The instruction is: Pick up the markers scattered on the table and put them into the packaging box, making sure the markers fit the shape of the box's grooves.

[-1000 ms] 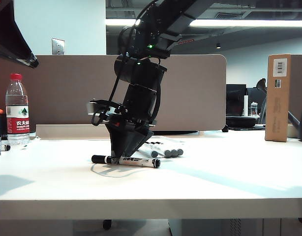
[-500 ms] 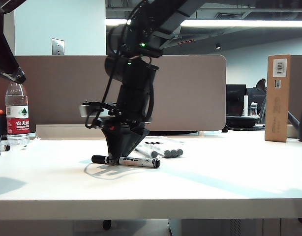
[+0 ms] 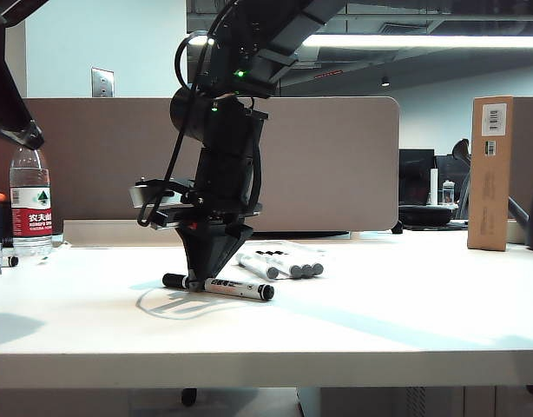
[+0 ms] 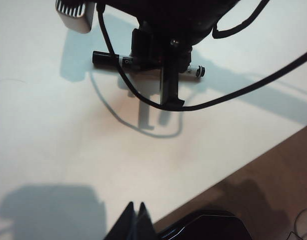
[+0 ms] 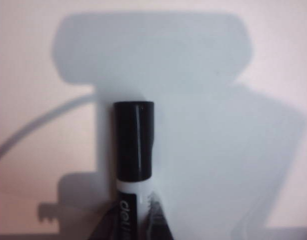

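While the arm leans over the bench [image 3: 405, 321]:
Right gripper [image 3: 195, 280]: jaws clamped on 1 marker [image 3: 236, 288], near centre.
Left gripper [image 4: 135, 220]: raised at left, jaws narrow, holding nothing.

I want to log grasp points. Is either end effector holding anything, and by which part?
The right end effector is shut on the marker lying on the table, gripping its white barrel just behind the black cap. The left end effector holds nothing.

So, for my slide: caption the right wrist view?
Right gripper closed on a black-capped marker lying on the white table.
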